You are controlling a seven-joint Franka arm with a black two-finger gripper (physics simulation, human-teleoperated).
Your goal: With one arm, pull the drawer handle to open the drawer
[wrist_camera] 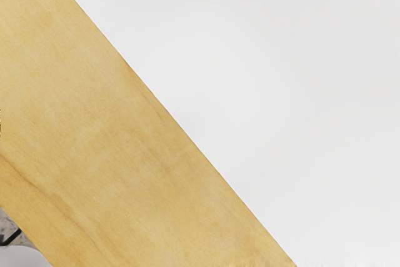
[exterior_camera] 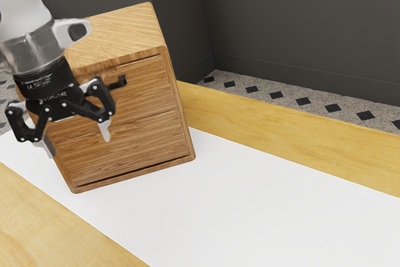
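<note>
A wooden drawer cabinet (exterior_camera: 140, 110) stands tilted on the white tabletop (exterior_camera: 250, 217) at the exterior view's left. Its front shows two drawer faces, both flush with the body. A small dark handle (exterior_camera: 119, 81) sits near the top of the upper drawer face. My black gripper (exterior_camera: 75, 138) hangs in front of the cabinet's near corner, below and to the exterior view's left of the handle. Its fingers (exterior_camera: 105, 130) are spread wide and point down, with nothing between them. In the wrist view a wooden table border (wrist_camera: 106, 154) and white tabletop (wrist_camera: 281, 79) lie under the hand.
Wooden borders (exterior_camera: 294, 129) frame the white tabletop on the far and near sides. Dark walls and a checkered floor (exterior_camera: 300, 95) lie behind. White surface stretches to the exterior view's right of the cabinet.
</note>
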